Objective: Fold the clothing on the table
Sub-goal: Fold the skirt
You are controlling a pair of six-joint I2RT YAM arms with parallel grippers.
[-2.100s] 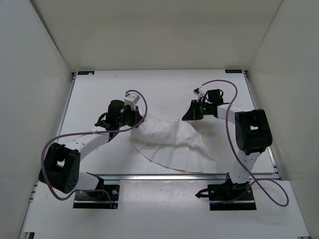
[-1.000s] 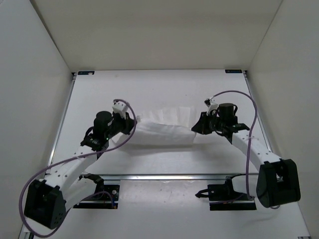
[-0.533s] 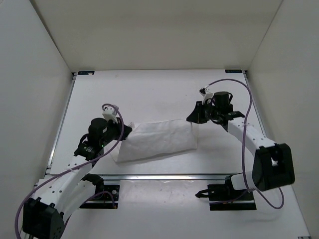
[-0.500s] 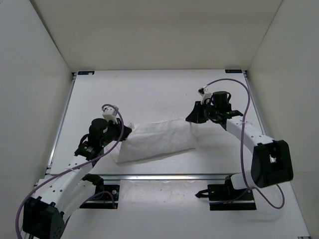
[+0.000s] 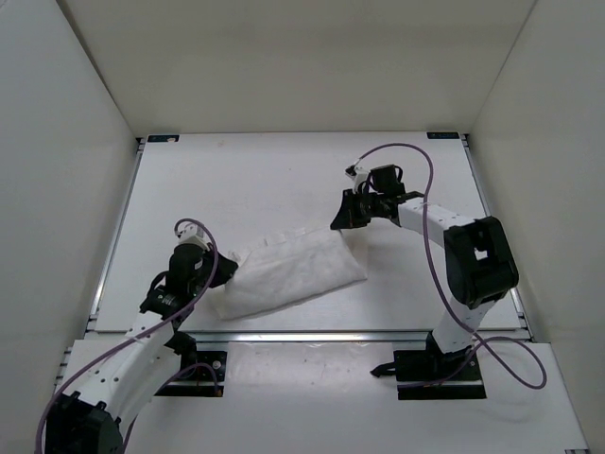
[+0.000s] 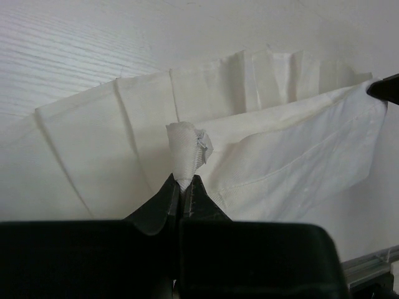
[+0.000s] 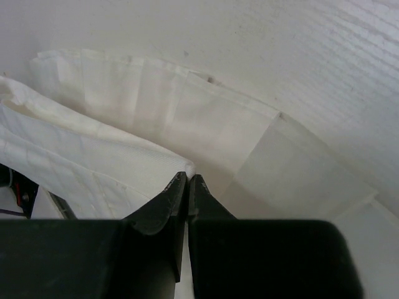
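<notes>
The white clothing (image 5: pixel 291 270) lies as a folded band slanting across the near middle of the table (image 5: pixel 284 180). My left gripper (image 5: pixel 225 274) is shut on the band's far left corner; the left wrist view shows a bunched tip of fabric (image 6: pixel 185 152) pinched between the jaws of that left gripper (image 6: pixel 184 185). My right gripper (image 5: pixel 342 225) is shut on the far right corner, where a folded edge of the clothing (image 7: pixel 124 156) meets the closed tips of the right gripper (image 7: pixel 187 179). Pleated layers spread beyond both grips.
White walls close in the table on three sides. A metal rail (image 5: pixel 312 335) runs along the near edge, just in front of the clothing. Purple cables (image 5: pixel 425 180) loop over both arms.
Both grippers have carried the clothing's ends: the left has drawn back toward the near left, the right has shifted slightly left. The band now slants and lies smoother.
</notes>
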